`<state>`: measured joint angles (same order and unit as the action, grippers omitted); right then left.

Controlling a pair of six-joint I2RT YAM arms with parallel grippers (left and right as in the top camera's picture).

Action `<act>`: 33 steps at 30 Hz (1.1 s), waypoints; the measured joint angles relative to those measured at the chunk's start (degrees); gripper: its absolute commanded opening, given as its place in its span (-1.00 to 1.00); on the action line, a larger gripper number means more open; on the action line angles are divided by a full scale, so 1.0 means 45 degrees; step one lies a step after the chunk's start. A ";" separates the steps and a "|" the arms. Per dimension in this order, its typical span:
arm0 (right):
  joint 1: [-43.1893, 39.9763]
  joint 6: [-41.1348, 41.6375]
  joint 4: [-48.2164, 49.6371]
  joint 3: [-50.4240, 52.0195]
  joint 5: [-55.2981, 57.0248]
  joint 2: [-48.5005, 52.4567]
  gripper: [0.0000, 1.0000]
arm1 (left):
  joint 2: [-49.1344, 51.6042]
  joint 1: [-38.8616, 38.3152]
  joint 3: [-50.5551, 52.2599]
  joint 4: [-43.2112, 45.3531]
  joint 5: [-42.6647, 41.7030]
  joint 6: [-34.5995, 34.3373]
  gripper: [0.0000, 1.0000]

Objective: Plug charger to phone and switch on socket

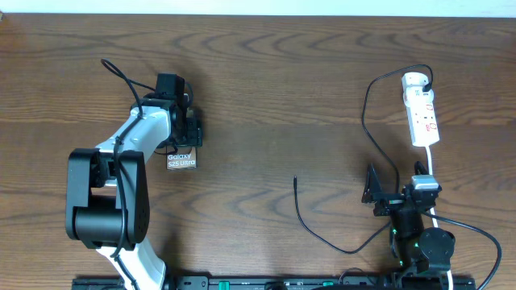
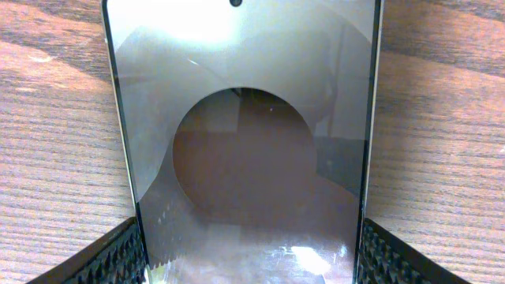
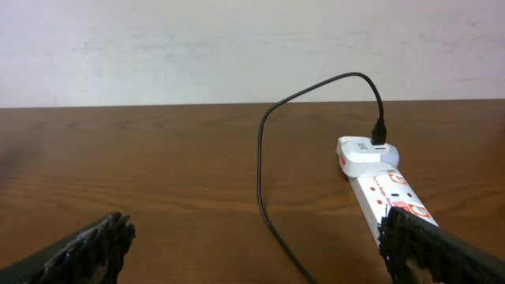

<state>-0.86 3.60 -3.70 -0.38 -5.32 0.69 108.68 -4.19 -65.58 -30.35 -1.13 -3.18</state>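
Brown wooden table (image 1: 274, 80), and closest in on the right, the right gripper (image 3: 254, 227) is spread wide with nothing between its fingers. Just left of it, the charger (image 3: 259, 158) loops across the wood, and its plug tip (image 1: 295, 180) is lying loose mid-table. Further out on the left, the left gripper (image 2: 251, 241) is pinching the phone (image 2: 252, 158) across its width, a finger on each long edge. Far right is the socket (image 1: 422, 113), with the charger plugged into a white adapter (image 3: 364, 154) at its far end.

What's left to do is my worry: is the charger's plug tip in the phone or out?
Out. The plug tip lies bare on the table, well apart from the phone.
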 measured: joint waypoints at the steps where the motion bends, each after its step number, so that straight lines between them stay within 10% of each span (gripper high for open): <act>1: 0.0000 0.0000 0.0005 0.0000 0.0000 0.0000 0.99 | 0.0000 0.0000 0.0000 0.0000 -0.0005 0.0000 -0.85; 20: 0.0000 0.0000 0.0000 0.0000 0.0000 0.0000 0.99 | -0.1715 0.0000 -0.0019 -0.0554 -0.0010 -0.0175 -0.85; 33: 0.0000 0.0000 0.0000 0.0000 0.0000 0.0000 0.98 | -0.6198 0.0024 -0.0019 -0.0578 -0.1996 -0.4415 -0.86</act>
<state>-0.86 3.60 -3.70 -0.38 -5.32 0.69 80.79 -4.08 -65.67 -32.95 -10.11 -23.05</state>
